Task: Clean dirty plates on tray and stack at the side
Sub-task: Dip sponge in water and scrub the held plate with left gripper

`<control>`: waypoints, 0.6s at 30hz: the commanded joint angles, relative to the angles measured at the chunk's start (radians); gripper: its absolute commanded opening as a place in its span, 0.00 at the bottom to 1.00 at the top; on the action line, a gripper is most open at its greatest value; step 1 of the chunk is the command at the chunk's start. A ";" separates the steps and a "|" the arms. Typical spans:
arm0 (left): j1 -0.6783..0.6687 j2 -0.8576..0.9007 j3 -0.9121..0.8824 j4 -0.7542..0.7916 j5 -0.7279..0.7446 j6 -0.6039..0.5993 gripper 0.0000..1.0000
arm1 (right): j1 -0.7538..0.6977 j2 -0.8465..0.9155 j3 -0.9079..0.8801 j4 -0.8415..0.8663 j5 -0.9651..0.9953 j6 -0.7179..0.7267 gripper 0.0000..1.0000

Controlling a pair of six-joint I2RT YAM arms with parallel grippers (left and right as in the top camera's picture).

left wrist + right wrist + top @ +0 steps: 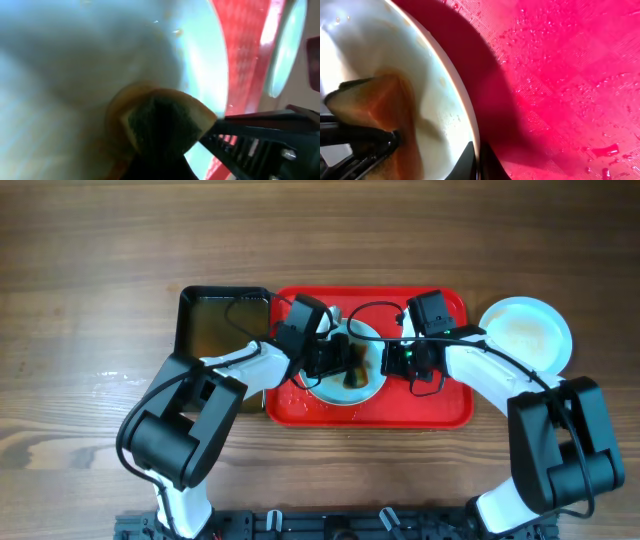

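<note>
A pale plate (366,387) lies in the middle of the red tray (440,406). My left gripper (340,360) is shut on a brown-green sponge (352,372) and presses it on the plate's centre. The left wrist view shows the sponge (165,120) on the plate (75,50), with an orange-brown smear round it. My right gripper (396,360) is shut on the plate's right rim. In the right wrist view its fingers (477,160) pinch the rim of the plate (435,75), and the sponge (375,105) lies at the left.
A black tub (215,320) of brownish liquid stands against the tray's left end. Another pale plate (525,332) lies on the wooden table to the right of the tray, also showing in the left wrist view (285,45). The tray floor (560,75) is wet with droplets.
</note>
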 commanded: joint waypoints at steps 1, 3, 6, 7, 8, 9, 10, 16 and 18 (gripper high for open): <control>0.019 0.008 0.005 -0.070 -0.151 0.055 0.04 | 0.004 0.018 -0.010 -0.013 0.010 -0.022 0.04; 0.049 -0.018 0.005 -0.132 -0.189 0.111 0.04 | 0.004 0.018 -0.010 -0.013 0.010 -0.022 0.04; 0.087 -0.074 0.005 -0.203 -0.233 0.182 0.04 | 0.004 0.018 -0.010 -0.013 0.010 -0.021 0.04; 0.101 -0.101 0.005 -0.221 -0.240 0.207 0.04 | 0.004 0.018 -0.010 -0.013 0.010 -0.021 0.04; 0.115 -0.138 0.005 -0.243 -0.239 0.219 0.04 | 0.004 0.018 -0.010 -0.012 0.011 -0.021 0.04; 0.126 -0.177 0.005 -0.261 -0.225 0.242 0.04 | 0.004 0.018 -0.010 -0.012 0.011 -0.021 0.04; 0.131 -0.219 0.005 -0.282 -0.203 0.267 0.04 | 0.004 0.018 -0.010 -0.012 0.011 -0.021 0.05; 0.211 -0.466 0.005 -0.543 -0.341 0.397 0.04 | 0.004 0.018 -0.010 -0.002 0.013 -0.021 0.18; 0.253 -0.471 0.004 -0.616 -0.480 0.415 0.04 | 0.004 0.017 -0.010 0.004 0.013 -0.021 0.29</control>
